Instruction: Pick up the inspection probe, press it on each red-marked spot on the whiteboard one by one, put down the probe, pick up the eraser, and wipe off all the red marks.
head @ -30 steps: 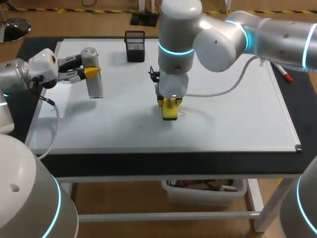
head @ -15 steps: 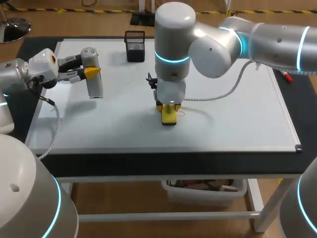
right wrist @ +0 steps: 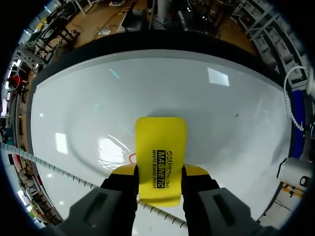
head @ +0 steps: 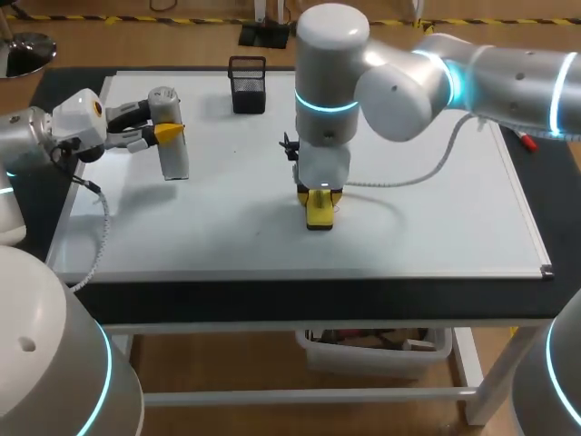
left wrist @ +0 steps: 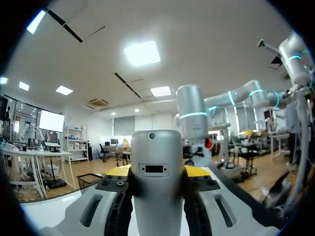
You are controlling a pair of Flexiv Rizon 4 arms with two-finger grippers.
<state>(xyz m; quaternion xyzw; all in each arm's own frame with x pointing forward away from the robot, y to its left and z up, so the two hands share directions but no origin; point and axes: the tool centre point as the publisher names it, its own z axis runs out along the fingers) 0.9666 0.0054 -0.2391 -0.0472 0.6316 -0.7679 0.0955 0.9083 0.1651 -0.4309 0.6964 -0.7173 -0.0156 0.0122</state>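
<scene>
Now right jaws grip the eraser [right wrist: 161, 147] on the whiteboard [right wrist: 231, 123]; a red mark [right wrist: 131, 158] sits just beside it; left jaws hold the probe [left wrist: 156, 182].

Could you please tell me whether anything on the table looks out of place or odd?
Nothing is spilled or damaged. One oddity: the grey cylindrical probe sits clamped in the left tool, not set down, while the right tool holds the yellow rectangular eraser on the large whiteboard.

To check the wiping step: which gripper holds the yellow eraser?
The right gripper, with the yellow eraser down at the whiteboard; the left gripper holds the grey probe instead.
</scene>
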